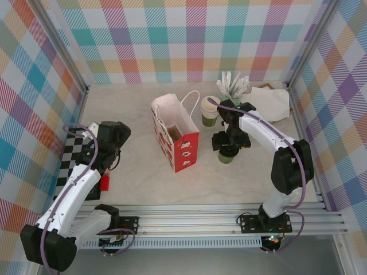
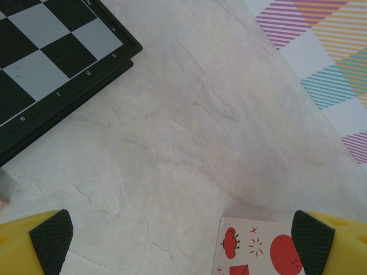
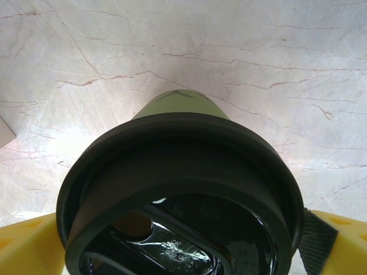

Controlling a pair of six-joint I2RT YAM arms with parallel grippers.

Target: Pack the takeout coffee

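Pale marble table (image 1: 143,183). Right gripper (image 1: 229,140) spread wide, coffee cup (image 3: 178,172) between its jaws, apparently lined up for clamping. Left gripper (image 2: 182,240) wide open, empty, paper bag (image 2: 252,249) beside its right jaw.

Chessboard (image 2: 51,69) border: small white file letters e, f, g, h along its edge.
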